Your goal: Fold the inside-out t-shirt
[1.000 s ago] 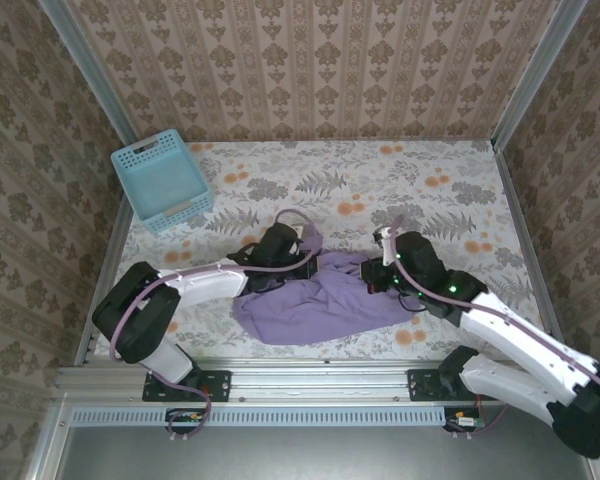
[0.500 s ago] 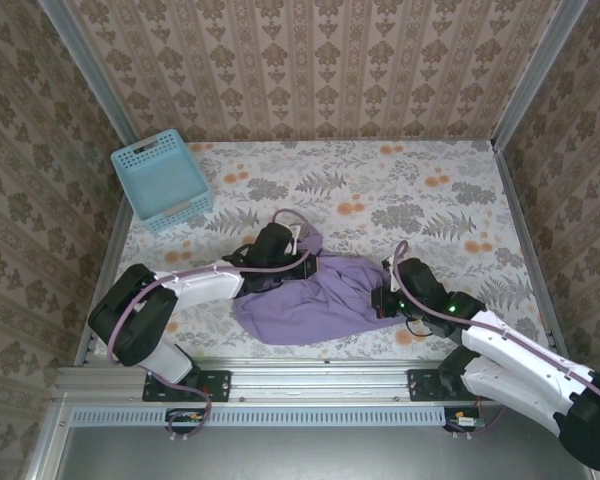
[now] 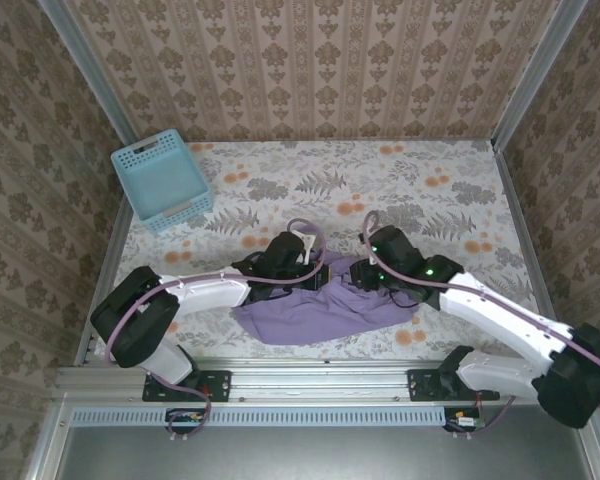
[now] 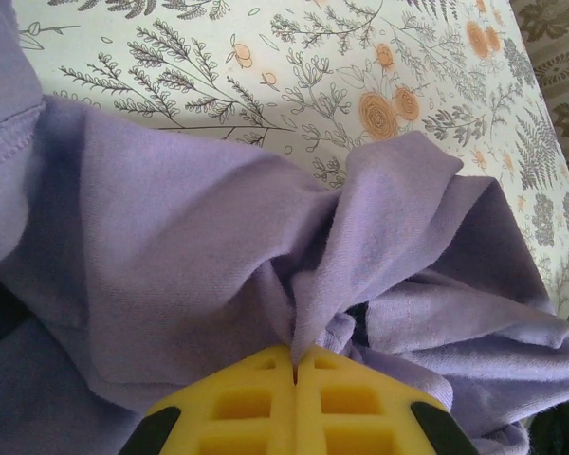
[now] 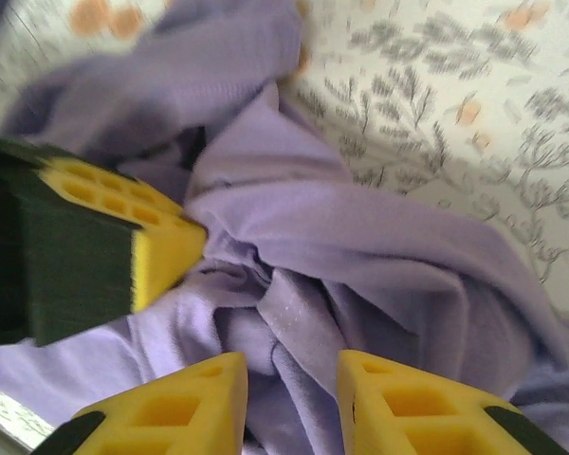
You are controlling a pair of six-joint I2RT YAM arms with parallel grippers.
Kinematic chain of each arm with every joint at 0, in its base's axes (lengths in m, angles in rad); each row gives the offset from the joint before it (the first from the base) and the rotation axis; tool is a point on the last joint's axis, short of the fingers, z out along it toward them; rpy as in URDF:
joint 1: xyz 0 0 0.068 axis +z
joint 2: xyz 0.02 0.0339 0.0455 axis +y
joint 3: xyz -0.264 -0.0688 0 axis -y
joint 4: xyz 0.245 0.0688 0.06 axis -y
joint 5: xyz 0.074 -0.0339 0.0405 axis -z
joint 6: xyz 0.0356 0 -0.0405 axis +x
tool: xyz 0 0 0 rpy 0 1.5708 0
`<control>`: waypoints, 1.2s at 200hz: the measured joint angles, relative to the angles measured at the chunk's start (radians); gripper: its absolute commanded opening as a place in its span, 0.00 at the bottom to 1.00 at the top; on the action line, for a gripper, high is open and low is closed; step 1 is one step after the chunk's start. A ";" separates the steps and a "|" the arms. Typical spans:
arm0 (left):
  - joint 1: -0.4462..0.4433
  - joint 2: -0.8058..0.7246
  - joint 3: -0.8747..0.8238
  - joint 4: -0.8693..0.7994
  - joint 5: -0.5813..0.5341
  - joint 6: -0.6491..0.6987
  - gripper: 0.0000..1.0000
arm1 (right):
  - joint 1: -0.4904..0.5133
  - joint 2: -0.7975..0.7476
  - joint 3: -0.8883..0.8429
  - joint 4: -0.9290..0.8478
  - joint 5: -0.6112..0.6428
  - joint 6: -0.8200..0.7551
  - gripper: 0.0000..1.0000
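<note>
Floral tabletop (image 3: 380, 190): t-shirt (image 3: 320, 305) pinched by left fingers (image 4: 247, 408), under parted right fingers (image 5: 408, 403).

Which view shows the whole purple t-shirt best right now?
The top external view: the t-shirt lies bunched near the table's front edge, most of its outline visible. The left wrist view gives a close fold pinched in the shut left gripper; the right wrist view gives blurred creases under the open right gripper.

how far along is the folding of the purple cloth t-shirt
Barely started. Done: nothing folded; the soft lavender-purple cloth t-shirt lies bunched near the front edge of the floral table. In hand: the left gripper is shut on a pinched ridge of cloth; the right gripper hovers open over it. Left: spread it flat, then fold.
</note>
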 measured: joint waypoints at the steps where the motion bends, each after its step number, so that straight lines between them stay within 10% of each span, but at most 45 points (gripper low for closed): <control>1: 0.000 0.000 0.000 0.000 0.000 0.000 0.00 | 0.002 0.006 0.000 -0.001 0.000 -0.001 0.35; 97: 0.000 0.000 0.000 -0.001 -0.008 0.003 0.00 | 0.038 0.188 0.029 0.003 0.095 -0.080 0.47; 163: 0.001 0.000 0.000 -0.009 -0.016 0.003 0.00 | 0.049 0.204 0.047 0.005 0.124 -0.110 0.00; 240: 0.046 0.000 0.000 0.002 -0.008 0.002 0.00 | -0.015 -0.279 -0.030 0.053 -0.040 -0.100 0.00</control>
